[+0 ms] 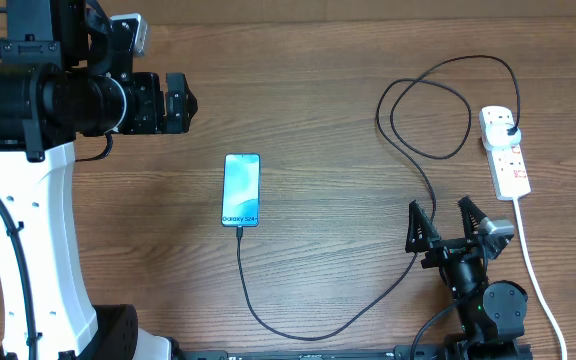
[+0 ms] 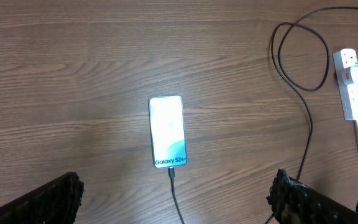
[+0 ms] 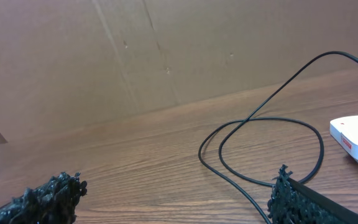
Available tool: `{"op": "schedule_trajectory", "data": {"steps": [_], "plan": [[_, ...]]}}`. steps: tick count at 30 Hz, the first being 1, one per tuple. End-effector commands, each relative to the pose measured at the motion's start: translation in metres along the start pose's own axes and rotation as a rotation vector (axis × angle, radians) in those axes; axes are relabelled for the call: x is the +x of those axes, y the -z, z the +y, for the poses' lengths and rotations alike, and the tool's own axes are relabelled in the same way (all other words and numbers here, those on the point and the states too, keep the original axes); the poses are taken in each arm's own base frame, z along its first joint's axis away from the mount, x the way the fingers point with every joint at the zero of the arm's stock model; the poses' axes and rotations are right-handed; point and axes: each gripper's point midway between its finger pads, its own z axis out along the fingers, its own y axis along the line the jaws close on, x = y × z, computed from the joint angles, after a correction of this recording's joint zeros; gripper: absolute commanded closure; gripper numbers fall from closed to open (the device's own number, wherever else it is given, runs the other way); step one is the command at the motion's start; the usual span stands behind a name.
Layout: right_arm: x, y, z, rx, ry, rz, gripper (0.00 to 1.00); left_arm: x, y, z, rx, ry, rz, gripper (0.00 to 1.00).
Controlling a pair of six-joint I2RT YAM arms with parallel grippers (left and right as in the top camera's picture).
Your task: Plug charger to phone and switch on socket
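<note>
One brown wood-grain bench [image 1: 318, 90] carries everything we need. Both grippers stand wide open and empty. The left gripper [image 2: 176, 183] hangs towards the far left corner, and the right gripper [image 1: 439, 210] sits by the near edge, right of centre. The small white rectangular power strip [image 1: 505, 150], our socket, lies by the right edge with its long axis running far edge to near edge. It is just beyond and right of the right jaws (so we judge that arm the nearer for the red-marked switches, whose setting we cannot tell). The slim smartphone with a light blue screen [image 1: 241, 190] lies mid-bench, lengthwise the same way. The long thin black charger cable [image 1: 298, 338] looks already seated in the smartphone's near end, and its white plug [image 1: 509, 128] sits in the strip.
</note>
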Motion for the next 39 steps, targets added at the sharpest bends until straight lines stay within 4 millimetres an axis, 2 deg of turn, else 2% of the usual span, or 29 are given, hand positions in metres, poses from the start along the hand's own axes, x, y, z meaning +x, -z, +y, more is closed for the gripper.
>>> {"op": "schedule_trajectory", "data": {"steps": [1, 21, 28, 32, 39], "plan": [[0.003, 0.000, 0.001, -0.010, 0.001, 0.000, 0.00, -0.002, 0.010, -0.002, -0.002, -0.003, -0.032, 0.00], [0.003, 0.000, 0.001, -0.009, 0.001, 0.000, 0.00, -0.002, 0.009, 0.000, -0.013, -0.004, -0.030, 0.00], [0.003, 0.000, 0.001, -0.010, 0.001, 0.000, 0.00, 0.003, 0.019, -0.002, -0.014, -0.010, -0.052, 0.00], [0.003, 0.000, 0.001, -0.010, 0.001, 0.000, 0.00, 0.017, 0.025, -0.003, -0.015, -0.010, -0.049, 0.00], [0.003, 0.000, 0.001, -0.010, 0.001, 0.000, 0.00, 0.077, 0.029, 0.005, -0.050, 0.002, 0.021, 0.00]]}}
